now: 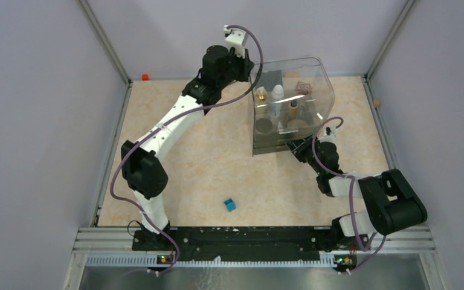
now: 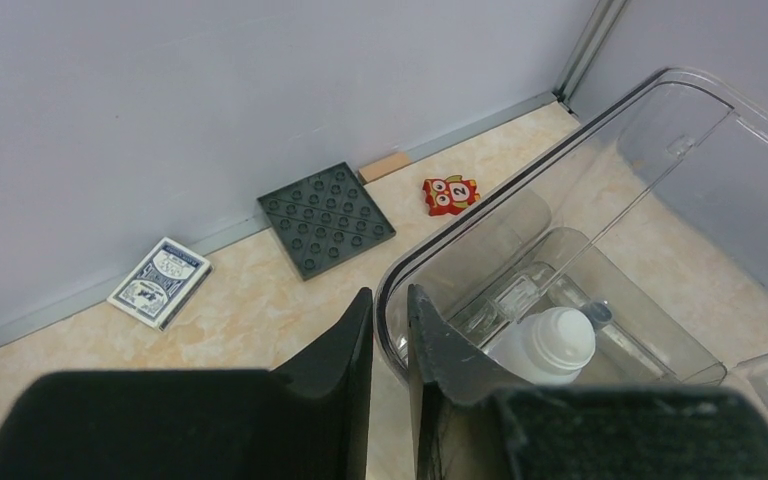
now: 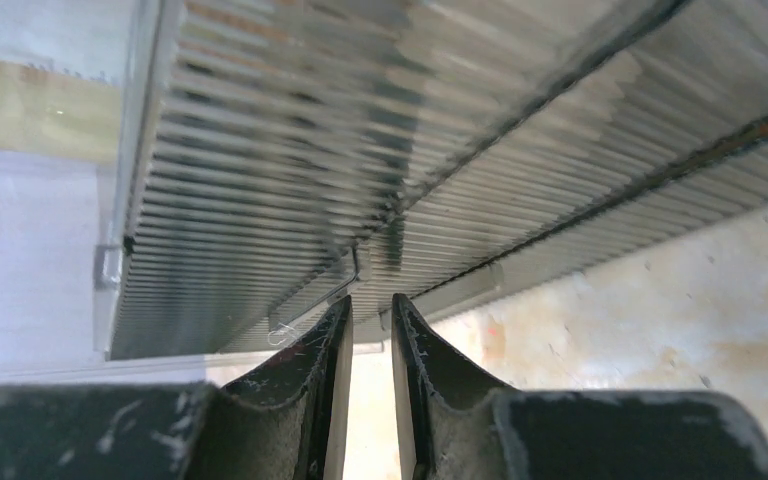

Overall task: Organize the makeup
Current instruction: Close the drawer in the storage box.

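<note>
Left claw first: its fingers stand narrow, clamped on the rim of the domed clear lid of the organizer case, at the lid's far left corner in the top view. My right claw sits low at the case's near right edge, its fingers also narrow. Their tips are just under a small clear tab on the ribbed wall, and I cannot tell whether they pinch it.

The makeup is inside the case. The gold-capped clear bottle and the white bottle stand upright side by side. The tan tube is nearer to me. The black round compact lies in the near left compartment.

By the far wall, beyond my left fingers, lie a card box, a dark studded plate and a red owl piece. A small blue cube lies on the table, well apart from the case.
</note>
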Tool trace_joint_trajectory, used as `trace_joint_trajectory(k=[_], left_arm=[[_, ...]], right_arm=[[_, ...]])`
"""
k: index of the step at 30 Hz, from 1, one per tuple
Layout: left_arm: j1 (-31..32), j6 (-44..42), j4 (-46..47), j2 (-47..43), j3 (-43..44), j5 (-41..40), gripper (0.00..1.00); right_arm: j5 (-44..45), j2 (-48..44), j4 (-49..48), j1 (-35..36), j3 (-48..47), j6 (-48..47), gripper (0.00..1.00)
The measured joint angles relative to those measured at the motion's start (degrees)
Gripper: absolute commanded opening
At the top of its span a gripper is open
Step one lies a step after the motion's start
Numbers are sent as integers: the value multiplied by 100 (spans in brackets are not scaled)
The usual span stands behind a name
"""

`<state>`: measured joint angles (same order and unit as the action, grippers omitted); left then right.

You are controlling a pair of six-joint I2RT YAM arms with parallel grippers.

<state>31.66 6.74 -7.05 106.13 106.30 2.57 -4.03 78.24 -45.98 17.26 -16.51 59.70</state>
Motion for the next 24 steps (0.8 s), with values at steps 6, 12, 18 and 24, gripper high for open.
trace_joint_trajectory(k=[6,12,18,24], left_arm=[[-7,0,87,-26,-72,-24,22],[-20,-46,81,-63,-101,-101,36],[-20,-127,-208,-282,-179,-369,58],[-68,66,-767,-752,-216,-640,67]], right_arm=[[-216,835,-1266,26,11,293,21],[-319,1244,-2199,26,164,501,21],[-136,-55,-1062,26,251,210,22],[549,-2138,1342,24,136,-474,30]])
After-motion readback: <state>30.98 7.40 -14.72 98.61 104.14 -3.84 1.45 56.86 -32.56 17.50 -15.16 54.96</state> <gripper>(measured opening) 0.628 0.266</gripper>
